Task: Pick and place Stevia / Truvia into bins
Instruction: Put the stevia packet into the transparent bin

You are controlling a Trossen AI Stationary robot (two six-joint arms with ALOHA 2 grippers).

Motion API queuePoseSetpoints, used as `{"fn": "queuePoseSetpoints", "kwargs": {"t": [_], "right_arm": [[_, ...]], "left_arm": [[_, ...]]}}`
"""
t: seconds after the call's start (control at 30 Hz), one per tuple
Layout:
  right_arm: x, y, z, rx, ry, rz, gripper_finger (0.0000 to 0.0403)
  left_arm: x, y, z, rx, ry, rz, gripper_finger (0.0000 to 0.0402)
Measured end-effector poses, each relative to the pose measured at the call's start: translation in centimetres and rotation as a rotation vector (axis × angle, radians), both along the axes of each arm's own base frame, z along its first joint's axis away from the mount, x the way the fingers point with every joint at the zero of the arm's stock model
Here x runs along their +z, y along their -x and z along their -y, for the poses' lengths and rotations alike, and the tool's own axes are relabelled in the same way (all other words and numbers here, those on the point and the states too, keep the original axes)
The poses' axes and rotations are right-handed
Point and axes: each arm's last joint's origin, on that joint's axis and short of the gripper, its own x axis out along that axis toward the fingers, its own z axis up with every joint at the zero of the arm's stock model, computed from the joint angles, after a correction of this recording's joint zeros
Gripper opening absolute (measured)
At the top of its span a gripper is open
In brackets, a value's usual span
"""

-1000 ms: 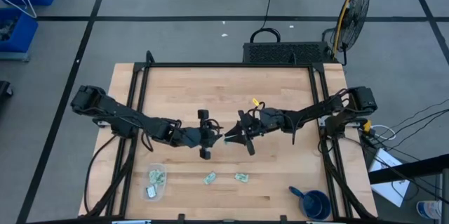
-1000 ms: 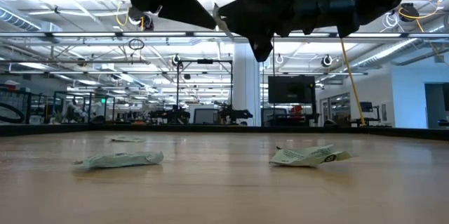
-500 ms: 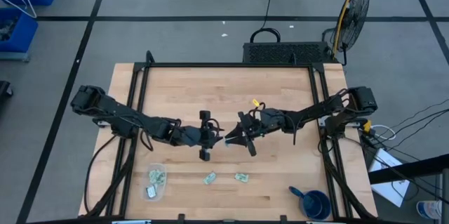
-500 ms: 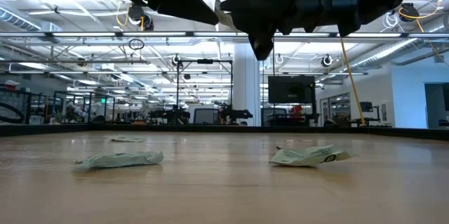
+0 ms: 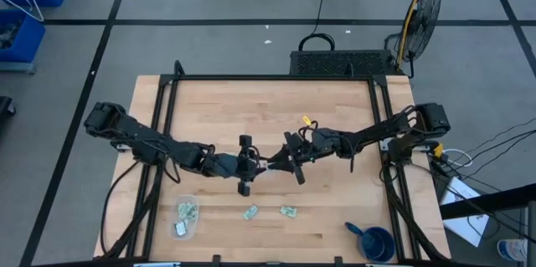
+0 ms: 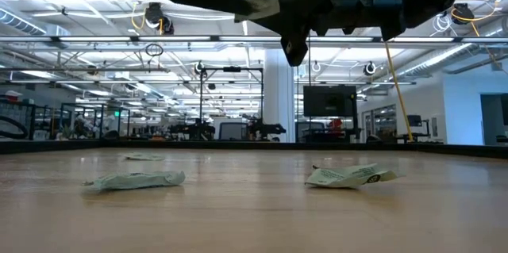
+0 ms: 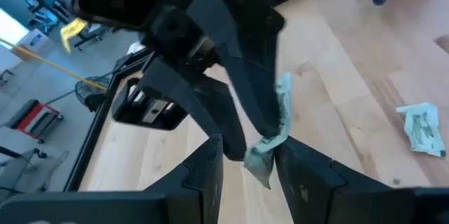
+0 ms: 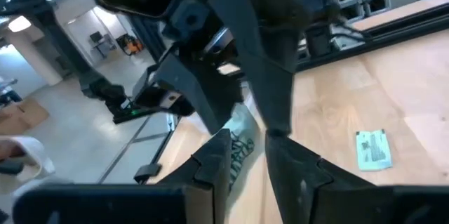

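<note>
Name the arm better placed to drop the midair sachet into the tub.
Probably left: the sachet sits between the left gripper and right gripper, and the tub lies on the left arm's side.

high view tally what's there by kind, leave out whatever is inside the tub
Loose sachets on the table: 2
Sachet held up between left end effector and right end effector, over mid-table: 1
Clear tub: 1
Blue cup: 1
Total: 5
</note>
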Motion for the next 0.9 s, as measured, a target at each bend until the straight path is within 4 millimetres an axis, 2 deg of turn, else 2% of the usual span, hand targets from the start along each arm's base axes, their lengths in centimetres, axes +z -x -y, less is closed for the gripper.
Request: {"fn": "queuePoseSetpoints", "kwargs": {"t": [0.13, 0.37, 0.47, 0.63, 0.77, 0.9], "right_arm": [[-0.03, -0.01, 0.03, -0.008, 0.025, 0.005, 0.0081], [-0.09, -0.01, 0.16, -0.017, 0.029, -0.001, 0.0014], [-0.03, -0.02, 0.16, -0.017, 0.034, 0.006, 0.0003], [-0.04, -0.01, 0.14, -0.007, 0.053, 0.010, 0.0026], [-0.21, 0.04, 0.00, 0.058, 0.070, -0.002, 0.0054], [-0.48, 0.17, -0.10, 0.094, 0.079, -0.036, 0.0078]], "left_arm": [[0.01, -0.01, -0.05, 0.008, 0.023, 0.002, 0.0132], [0.04, -0.03, -0.10, 0.015, 0.012, 0.006, 0.0131], [0.01, -0.01, -0.11, 0.019, 0.017, 0.002, 0.0131], [-0.03, 0.01, -0.11, 0.022, 0.017, -0.002, 0.0129], [-0.16, 0.05, -0.05, 0.016, 0.057, -0.013, 0.0101], [-0.65, 0.29, 0.07, 0.000, 0.169, -0.074, 0.0077]]}}
